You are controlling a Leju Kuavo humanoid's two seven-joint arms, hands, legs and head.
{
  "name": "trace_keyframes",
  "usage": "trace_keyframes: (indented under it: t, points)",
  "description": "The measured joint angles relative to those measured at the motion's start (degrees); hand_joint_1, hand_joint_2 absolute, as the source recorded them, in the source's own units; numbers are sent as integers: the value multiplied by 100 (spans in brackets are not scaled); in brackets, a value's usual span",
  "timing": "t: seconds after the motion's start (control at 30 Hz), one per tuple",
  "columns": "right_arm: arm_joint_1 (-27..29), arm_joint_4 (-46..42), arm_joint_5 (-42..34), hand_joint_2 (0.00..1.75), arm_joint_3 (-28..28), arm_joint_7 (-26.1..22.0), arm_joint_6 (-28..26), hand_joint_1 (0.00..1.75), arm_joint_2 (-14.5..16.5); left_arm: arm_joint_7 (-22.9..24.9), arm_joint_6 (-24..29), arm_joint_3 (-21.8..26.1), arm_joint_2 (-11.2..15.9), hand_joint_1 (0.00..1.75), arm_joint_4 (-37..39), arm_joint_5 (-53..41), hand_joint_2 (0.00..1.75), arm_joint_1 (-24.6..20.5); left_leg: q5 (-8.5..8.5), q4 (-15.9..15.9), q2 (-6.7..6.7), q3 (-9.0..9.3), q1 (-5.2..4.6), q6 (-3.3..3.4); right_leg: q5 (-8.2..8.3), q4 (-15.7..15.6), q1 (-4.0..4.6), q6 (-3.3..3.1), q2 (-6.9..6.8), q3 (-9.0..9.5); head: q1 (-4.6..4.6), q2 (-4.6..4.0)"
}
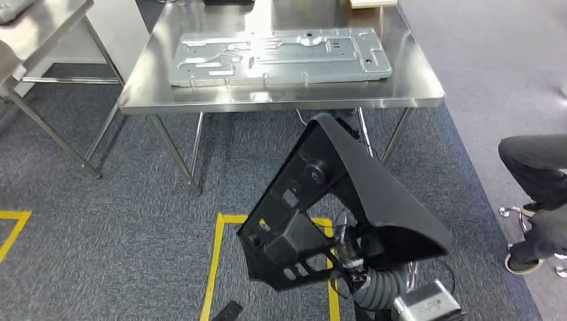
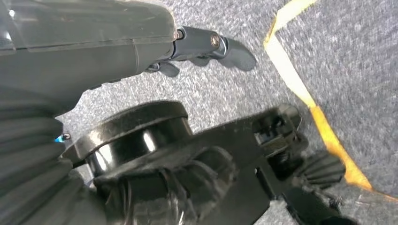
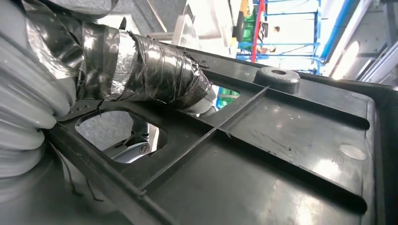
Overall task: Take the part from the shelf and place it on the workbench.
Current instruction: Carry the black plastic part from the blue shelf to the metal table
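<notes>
The black plastic part (image 1: 348,200), a large ribbed panel with cut-outs, is tilted upright low in the head view, in front of the steel workbench (image 1: 414,90). My right hand (image 1: 349,257) grips it from beneath at its lower edge. In the right wrist view a tape-wrapped thumb (image 3: 159,75) presses on the part's ribbed face (image 3: 291,154), and the other fingers are hidden behind it. My left hand (image 2: 202,44) hangs over the carpet, fingers extended and holding nothing. A black moulded piece with a round boss (image 2: 187,159) lies close below it.
A large stamped metal sheet (image 1: 277,57) covers most of the workbench top. Another steel table (image 1: 40,33) stands at the far left. Yellow tape (image 1: 215,261) marks the grey carpet. A seated person's leg and shoe (image 1: 535,200) are at the right edge.
</notes>
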Motion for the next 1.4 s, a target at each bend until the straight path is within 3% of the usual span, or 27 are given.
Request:
trace_keyframes:
  t: [0.1, 0.2, 0.23, 0.27, 0.3, 0.37, 0.43, 0.5, 0.6, 0.67, 0.7, 0.77, 0.8, 0.87, 0.93, 1.1, 1.17, 1.23, 1.27, 1.3, 1.33, 1.4]
  points:
    - [2, -15, 3, 175, 0, -1, 0, 141, 1, -20, -20, 0, 10, 0, 0, -13, 175, 2, -145, 244, 67, -80, 19, -90, -12, -59, -18, -108, -23, 68, -22, 0]
    - [6, -32, 4, 175, 0, -1, 0, 141, 0, -31, -31, 0, 13, 0, 0, -20, 175, 9, -524, 1254, 125, -665, 42, -155, -66, -73, -8, -176, -64, 126, -41, 0]
    - [9, -32, 4, 175, 0, -1, 0, 141, -1, -32, -35, 0, 14, 0, 0, -24, 175, 22, -549, 1495, 128, -844, 45, -161, -89, -72, -1, -184, -69, 147, -41, 0]
    - [13, -32, 4, 175, 0, -1, 0, 141, -1, -33, -40, 0, 15, 0, 0, -28, 175, 35, -464, 1540, 131, -930, 45, -156, -115, -72, 6, -185, -69, 175, -42, 0]
    - [15, -32, 4, 175, 0, -1, 0, 141, -1, -35, -45, 0, 17, 0, 0, -34, 175, 44, -266, 1352, 133, -897, 44, -138, -145, -72, 13, -184, -68, 217, -43, 0]
    - [16, -33, 5, 175, 0, 0, 0, 141, -1, -42, -55, 0, 21, 0, 0, -43, 175, 49, 186, 620, 157, -619, 27, -72, -212, -76, 28, -170, -68, 312, -37, -1]
    - [15, -34, 8, 175, 0, 1, 0, 141, -1, -50, -61, 0, 30, 0, 0, -47, 175, 44, 341, 120, 191, -384, -25, 4, -272, -96, 33, -117, -68, 375, -31, -1]
    - [22, -33, 9, 175, 0, 3, 0, 141, -3, -56, -63, 0, 41, 0, 0, -49, 175, 50, 300, -34, 189, -297, -71, 90, -245, -89, 21, -35, -74, 438, -32, 0]
    - [22, -36, 14, 175, -1, 4, -1, 141, -10, -66, -69, 0, 63, 0, 0, -50, 175, 54, 296, -206, 164, -58, -45, 193, -289, 143, 2, 50, -73, 420, -21, 0]
    - [19, -37, 17, 175, -5, 4, -2, 141, -17, -75, -79, 0, 72, 0, 0, -52, 175, 45, 267, -230, 163, 51, -28, 229, -556, 692, -5, 78, -60, 133, 2, -1]
    - [24, -37, 17, 175, -11, 4, -2, 141, -22, -78, -85, 0, 71, 0, 0, -52, 175, 47, 242, -227, 160, 71, -25, 241, -712, 1029, -8, 92, -60, -96, 10, -1]
    - [40, -35, 17, 175, -28, 8, -1, 141, -34, -80, -97, 0, 70, 0, 0, -51, 175, 72, 179, -218, 152, 120, -17, 235, -831, 1387, -23, 134, -61, -453, 11, -1]
    - [45, -34, 17, 175, -36, 9, -1, 141, -39, -80, -104, -1, 70, 0, 0, -51, 175, 83, 137, -209, 144, 163, -8, 220, -726, 1284, -32, 158, -62, -500, 11, -1]
    - [45, -34, 17, 175, -43, 10, -2, 141, -44, -80, -118, -2, 71, 0, 0, -56, 175, 87, 25, -176, 125, 254, 18, 166, -209, 614, -55, 195, -61, -354, 16, -2]
    - [44, -31, 8, 175, -48, 11, -2, 141, -49, -79, -126, -2, 73, 0, 0, -60, 175, 71, -102, -123, 104, 307, 21, 89, 65, 79, -51, 152, -59, -198, 31, -2]
    - [44, -31, -9, 175, -50, -9, 0, 141, -53, -76, -129, -4, 77, 0, -2, -47, 175, 53, -270, 104, 117, 336, 26, -59, 28, -20, -31, -107, -59, -36, 18, 0]
    - [41, -32, -12, 175, -50, -40, 0, 141, -52, -77, -125, -4, 77, 0, -2, -40, 175, 51, -447, 678, 146, 24, 42, -108, -26, -33, -25, -161, -70, 47, 7, 0]
    - [40, -30, -21, 175, -50, -69, 0, 141, -53, -78, -124, -4, 77, 0, -2, -31, 175, 72, -710, 1356, 157, -458, 47, -138, -103, -35, -10, -184, -72, 116, 4, 0]
    - [41, -29, -28, 175, -50, -76, 0, 141, -54, -78, -125, -4, 77, 0, -2, -26, 175, 88, -770, 1507, 158, -632, 47, -137, -149, -35, -1, -187, -67, 167, 3, 0]
    - [41, -28, -35, 175, -50, -80, 0, 141, -54, -78, -125, -4, 77, 0, -2, -21, 175, 100, -724, 1469, 159, -718, 47, -124, -200, -35, 9, -187, -62, 231, 3, 0]
    - [39, -27, -43, 175, -50, -83, 1, 141, -53, -79, -125, -4, 78, 0, -2, -15, 175, 108, -531, 1224, 159, -709, 44, -95, -258, -37, 21, -185, -58, 313, 3, 0]
    - [27, -19, -56, 175, -50, -98, 2, 141, -51, -91, -124, -4, 91, 0, -1, 2, 175, 120, 44, 556, 164, -596, 16, -11, -373, -47, 38, -166, -58, 456, 24, -1]
